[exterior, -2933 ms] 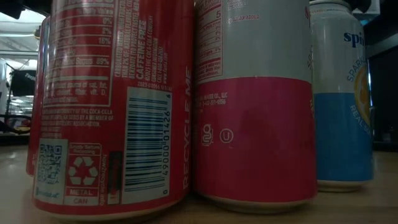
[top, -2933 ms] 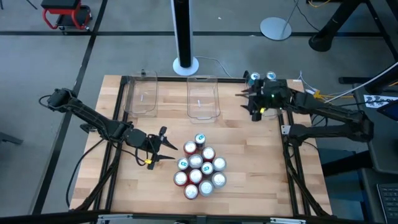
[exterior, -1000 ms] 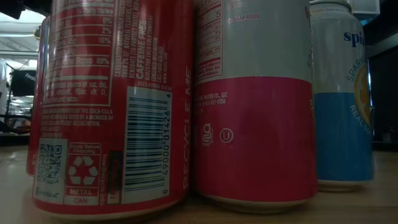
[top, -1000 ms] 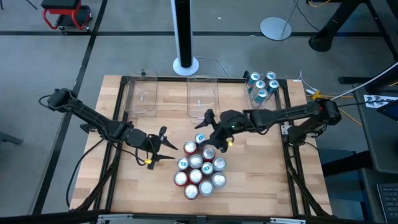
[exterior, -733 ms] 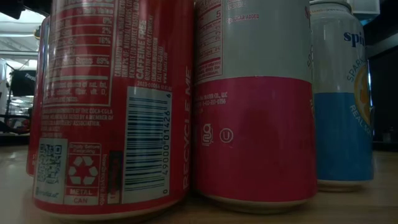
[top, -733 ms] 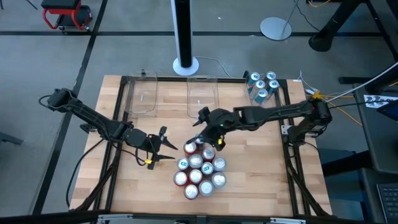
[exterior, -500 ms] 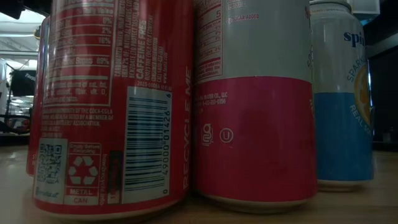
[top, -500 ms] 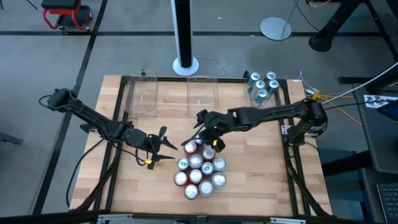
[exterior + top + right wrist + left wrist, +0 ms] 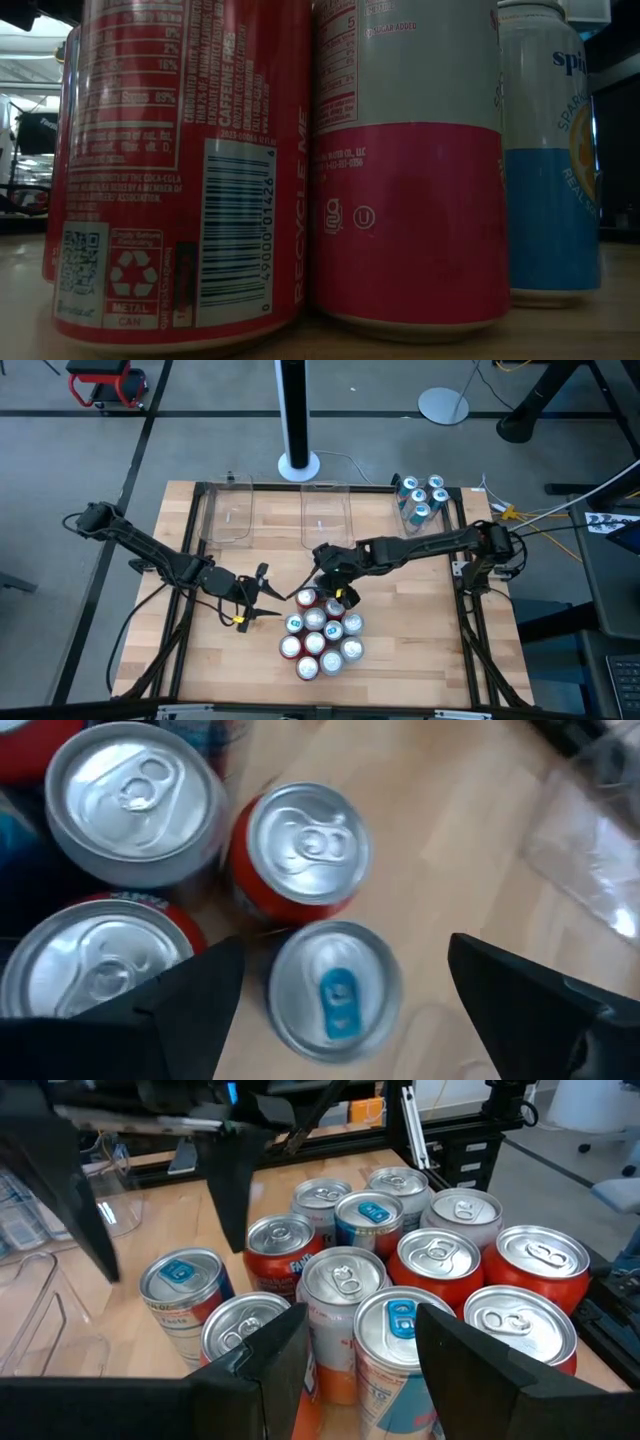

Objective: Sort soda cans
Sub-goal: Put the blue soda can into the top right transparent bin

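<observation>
Having swung from far-right bin (image 9: 420, 500) to cluster's far edge, right gripper (image 9: 326, 582) hovers over blue-tabbed can (image 9: 335, 990), jaws spread; next pick imminent. Left gripper (image 9: 262, 597) parked, jaws part-spread, empty.

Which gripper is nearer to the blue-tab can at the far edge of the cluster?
The right. The right gripper hangs open directly above the blue-tab can, fingers on either side. The left gripper waits beside the cluster, farther away.

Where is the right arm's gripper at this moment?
In the high view, the right gripper hangs open over the far edge of the cluster of cans, just in front of the middle bin.
</observation>
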{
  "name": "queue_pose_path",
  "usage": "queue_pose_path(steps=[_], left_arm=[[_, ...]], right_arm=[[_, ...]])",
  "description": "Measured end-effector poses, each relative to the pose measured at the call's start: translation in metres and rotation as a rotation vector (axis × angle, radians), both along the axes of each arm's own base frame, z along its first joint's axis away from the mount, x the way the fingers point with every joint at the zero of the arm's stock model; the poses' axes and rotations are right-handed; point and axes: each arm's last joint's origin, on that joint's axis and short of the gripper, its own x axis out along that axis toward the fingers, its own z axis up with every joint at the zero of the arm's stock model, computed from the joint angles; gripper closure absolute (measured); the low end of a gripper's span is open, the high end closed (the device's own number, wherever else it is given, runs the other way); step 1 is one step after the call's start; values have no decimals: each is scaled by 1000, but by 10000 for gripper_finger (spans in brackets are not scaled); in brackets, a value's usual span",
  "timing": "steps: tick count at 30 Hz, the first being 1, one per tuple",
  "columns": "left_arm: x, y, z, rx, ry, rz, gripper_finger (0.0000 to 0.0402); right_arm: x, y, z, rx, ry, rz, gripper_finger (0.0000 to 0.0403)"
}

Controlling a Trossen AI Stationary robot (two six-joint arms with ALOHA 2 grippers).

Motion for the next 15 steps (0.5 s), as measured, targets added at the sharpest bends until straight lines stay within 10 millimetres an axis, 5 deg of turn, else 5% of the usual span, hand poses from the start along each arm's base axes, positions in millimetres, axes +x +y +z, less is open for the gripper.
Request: queue_pose_path(steps=[15], left_arm=[[0, 0, 0, -1, -1, 0, 227]], right_arm=[[9, -3, -23, -9, 60, -25, 54]])
